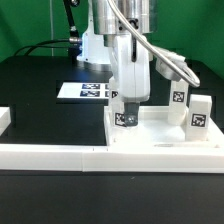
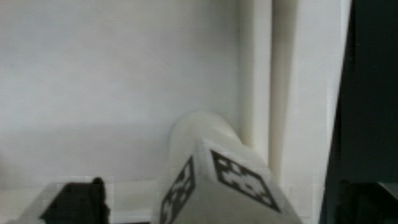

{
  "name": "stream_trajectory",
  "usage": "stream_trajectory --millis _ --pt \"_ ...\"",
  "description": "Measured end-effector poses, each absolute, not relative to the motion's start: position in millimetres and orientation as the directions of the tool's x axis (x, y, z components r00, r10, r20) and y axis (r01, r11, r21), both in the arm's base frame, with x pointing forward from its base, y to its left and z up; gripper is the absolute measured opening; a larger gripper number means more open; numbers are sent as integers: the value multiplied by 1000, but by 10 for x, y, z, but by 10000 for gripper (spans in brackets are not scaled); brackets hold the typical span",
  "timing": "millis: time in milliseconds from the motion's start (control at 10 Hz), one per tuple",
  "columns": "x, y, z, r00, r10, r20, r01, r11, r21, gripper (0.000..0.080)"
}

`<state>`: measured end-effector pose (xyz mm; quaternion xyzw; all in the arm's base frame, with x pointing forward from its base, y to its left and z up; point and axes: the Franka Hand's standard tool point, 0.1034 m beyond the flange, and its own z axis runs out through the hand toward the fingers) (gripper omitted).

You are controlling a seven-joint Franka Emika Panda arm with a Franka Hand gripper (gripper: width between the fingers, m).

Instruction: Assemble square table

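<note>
Exterior view
Writing: no readable words; only black-and-white tags.
Marker board [image 1: 88, 91]: flat on the black surface [image 1: 40, 95], behind the slab, toward the exterior view's left.
Square slab [image 1: 165, 140]: lies flat against the long border wall [image 1: 70, 156].
Near leg [image 1: 127, 112]: upright, long axis vertical, tag near its lower end, foot at the slab's near left corner.
Hand [image 1: 129, 100]: open around the near leg.
Other legs: two stand upright on the slab's right side [image 1: 198, 116], [image 1: 180, 100], tags facing the camera.

Wrist view
Leg [image 2: 217, 170]: tilted across the frame, tag visible.
Slab [image 2: 107, 90]: white floor with raised rim [image 2: 267, 80].
Fingertip [image 2: 75, 200]: dark, at frame edge.
</note>
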<state>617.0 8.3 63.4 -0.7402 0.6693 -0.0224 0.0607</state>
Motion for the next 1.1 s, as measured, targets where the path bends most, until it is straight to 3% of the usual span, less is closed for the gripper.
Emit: stream_trajectory --millis 200,400,500,600,700,800,1000,1100 --pt "6176 78 638 288 -958 -17 -951 -284 -124 649" --pt "6217 163 675 655 -753 57 -747 -658 -94 649" --pt "6219 170 679 728 -683 61 -678 -730 -86 649" --pt "6222 156 674 733 -677 65 -672 -736 -86 649" --pt "6219 158 669 726 -685 63 -680 -728 -86 520" --pt "6218 156 667 717 -694 62 -689 -720 -86 520" --pt "6207 124 659 662 -747 55 -742 -664 -88 291" --pt "6206 128 657 592 -805 47 -799 -594 -93 291"
